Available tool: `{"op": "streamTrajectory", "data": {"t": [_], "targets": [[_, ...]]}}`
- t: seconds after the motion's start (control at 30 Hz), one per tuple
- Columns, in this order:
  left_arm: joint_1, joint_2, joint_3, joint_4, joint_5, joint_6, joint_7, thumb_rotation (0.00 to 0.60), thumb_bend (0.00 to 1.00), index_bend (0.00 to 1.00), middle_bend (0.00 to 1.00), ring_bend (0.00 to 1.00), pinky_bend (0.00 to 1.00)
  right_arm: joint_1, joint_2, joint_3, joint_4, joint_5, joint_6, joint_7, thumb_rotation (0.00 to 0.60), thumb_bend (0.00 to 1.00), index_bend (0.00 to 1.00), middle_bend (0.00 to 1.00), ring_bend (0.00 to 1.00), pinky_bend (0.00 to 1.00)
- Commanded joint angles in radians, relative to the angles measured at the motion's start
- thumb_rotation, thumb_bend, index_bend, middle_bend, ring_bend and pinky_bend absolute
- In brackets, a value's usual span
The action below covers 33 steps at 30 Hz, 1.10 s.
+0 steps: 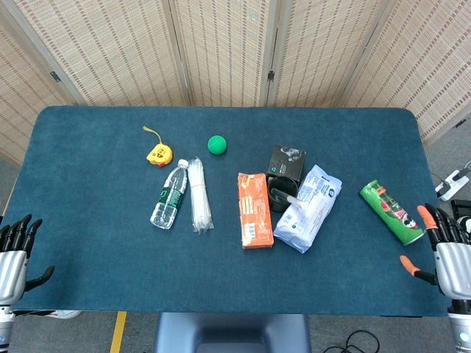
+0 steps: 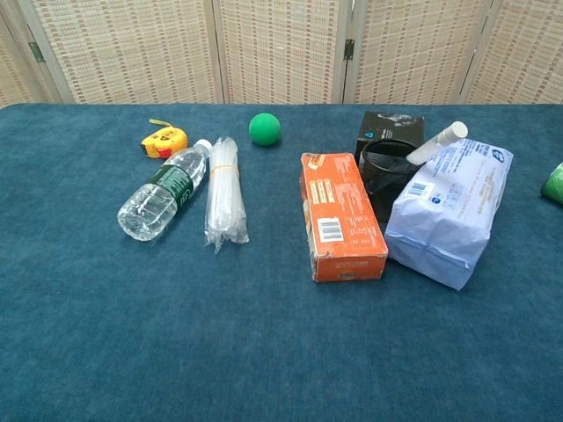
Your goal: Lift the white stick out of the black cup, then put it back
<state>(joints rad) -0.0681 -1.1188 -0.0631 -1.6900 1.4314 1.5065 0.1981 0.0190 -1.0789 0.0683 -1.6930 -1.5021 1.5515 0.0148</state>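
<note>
1. Stick leans out of the cup, between orange box and white bag.
2. Right hand – fingers spread, empty – near right edge, well apart from stick.
3. Left hand spread, near left.

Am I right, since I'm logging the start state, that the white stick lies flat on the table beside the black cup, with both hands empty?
Not quite. The white stick stands tilted inside the black cup, as the chest view shows. The left hand and right hand are indeed empty.
</note>
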Motion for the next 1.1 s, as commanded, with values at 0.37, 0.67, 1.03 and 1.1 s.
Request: {"op": "streamTrajectory", "data": {"t": [0.37, 0.67, 1.03, 1.1], "targets": [[0.015, -0.002, 0.014, 0.012, 0.002, 0.005, -0.024, 0.600, 0.24, 0.05, 0.04, 0.02, 0.06, 0.031, -0.012, -0.005, 0.010, -0.031, -0.046, 0.097, 0.600, 0.17, 0.07, 0.10, 0.00, 0.11], [0.025, 0.005, 0.023, 0.014, 0.011, 0.009, -0.055, 0.600, 0.24, 0.05, 0.04, 0.02, 0.06, 0.177, -0.043, 0.076, 0.038, 0.027, -0.220, 0.169, 0.600, 0.22, 0.15, 0.14, 0.01, 0.12], [0.047, 0.021, 0.032, 0.005, 0.011, 0.026, -0.072, 0.600, 0.24, 0.05, 0.04, 0.02, 0.06, 0.386, -0.174, 0.163, 0.161, 0.141, -0.467, 0.214, 0.600, 0.19, 0.27, 0.18, 0.03, 0.13], [0.049, 0.026, 0.032, 0.000, 0.014, 0.029, -0.072, 0.600, 0.24, 0.05, 0.04, 0.02, 0.06, 0.418, -0.200, 0.167, 0.187, 0.146, -0.501, 0.215, 0.600, 0.18, 0.29, 0.19, 0.03, 0.13]]}}
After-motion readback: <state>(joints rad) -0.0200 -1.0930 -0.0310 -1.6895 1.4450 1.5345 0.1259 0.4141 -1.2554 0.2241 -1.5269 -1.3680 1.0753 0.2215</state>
